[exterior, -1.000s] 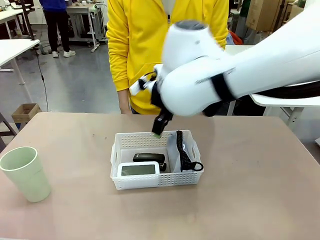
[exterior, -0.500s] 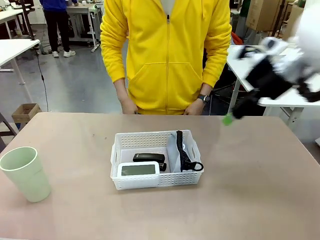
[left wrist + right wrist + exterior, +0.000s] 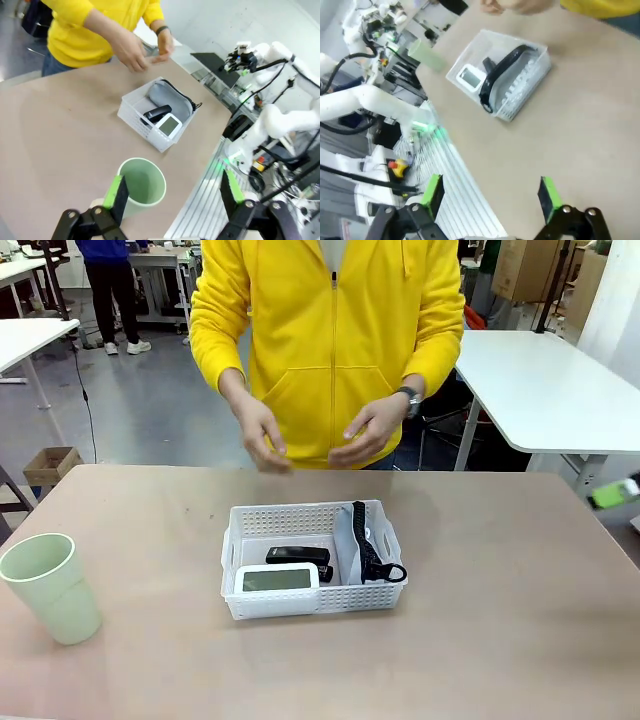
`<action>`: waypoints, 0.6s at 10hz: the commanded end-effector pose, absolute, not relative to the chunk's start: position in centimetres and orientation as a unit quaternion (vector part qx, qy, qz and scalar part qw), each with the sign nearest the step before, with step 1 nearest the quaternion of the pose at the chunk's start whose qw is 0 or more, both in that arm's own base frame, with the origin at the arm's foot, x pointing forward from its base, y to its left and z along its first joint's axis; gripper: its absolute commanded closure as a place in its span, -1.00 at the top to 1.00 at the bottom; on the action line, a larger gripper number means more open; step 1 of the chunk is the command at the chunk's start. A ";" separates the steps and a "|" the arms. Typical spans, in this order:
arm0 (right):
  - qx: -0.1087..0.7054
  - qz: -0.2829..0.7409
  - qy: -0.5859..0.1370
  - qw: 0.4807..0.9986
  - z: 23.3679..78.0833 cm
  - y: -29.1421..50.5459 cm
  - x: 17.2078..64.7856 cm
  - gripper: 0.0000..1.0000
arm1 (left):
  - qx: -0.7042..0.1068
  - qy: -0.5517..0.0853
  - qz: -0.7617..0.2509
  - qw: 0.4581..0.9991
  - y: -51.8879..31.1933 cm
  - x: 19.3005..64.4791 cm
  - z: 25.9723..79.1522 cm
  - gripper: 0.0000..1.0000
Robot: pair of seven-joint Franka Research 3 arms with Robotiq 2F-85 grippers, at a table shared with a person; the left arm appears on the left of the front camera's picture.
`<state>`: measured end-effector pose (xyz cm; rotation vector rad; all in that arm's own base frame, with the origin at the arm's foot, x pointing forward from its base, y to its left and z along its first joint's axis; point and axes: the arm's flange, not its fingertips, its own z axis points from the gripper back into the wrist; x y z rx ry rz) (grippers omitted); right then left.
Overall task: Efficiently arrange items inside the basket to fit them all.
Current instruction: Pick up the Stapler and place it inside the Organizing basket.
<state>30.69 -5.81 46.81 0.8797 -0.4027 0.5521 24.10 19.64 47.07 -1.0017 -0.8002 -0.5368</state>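
Front: pouch (image 3: pixel 348 538) stood on edge along right wall of basket (image 3: pixel 310 604), freeing floor for stapler (image 3: pixel 297 555) and screen device (image 3: pixel 277 579). Cup (image 3: pixel 48 585) outside, far left on surface (image 3: pixel 500 620): 1 of 4 unpacked.
Left wrist: left fingers (image 3: pixel 118 192) spread wide, empty, off to the side of cup, still.
Right wrist: right fingers (image 3: pixel 547 195) wide apart, empty, well off basket.

Front view faces across table (image 3: pixel 500 620) toward person (image 3: pixel 330 350), both wrist views high, tilted down, sharing basket (image 3: pixel 340 600)
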 end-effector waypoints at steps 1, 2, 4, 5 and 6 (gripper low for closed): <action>0.480 0.194 -0.178 0.837 40.4 -6.7 28.3 1.00 | -0.463 -0.378 -0.253 0.761 19.6 24.1 47.3 0.93; 0.498 0.168 -0.175 0.833 38.8 -7.0 28.3 1.00 | -0.463 -0.378 -0.253 0.761 19.6 24.1 47.3 0.93; 0.452 0.225 -0.177 0.845 44.7 -8.0 30.4 1.00 | -0.463 -0.378 -0.253 0.761 19.6 24.1 47.3 0.93; 0.452 0.225 -0.177 0.845 44.7 -8.0 30.4 1.00 | -0.463 -0.378 -0.253 0.761 19.6 24.1 47.3 0.93; 0.452 0.225 -0.177 0.845 44.7 -8.0 30.4 1.00 | -0.463 -0.378 -0.253 0.761 19.6 24.1 47.3 0.93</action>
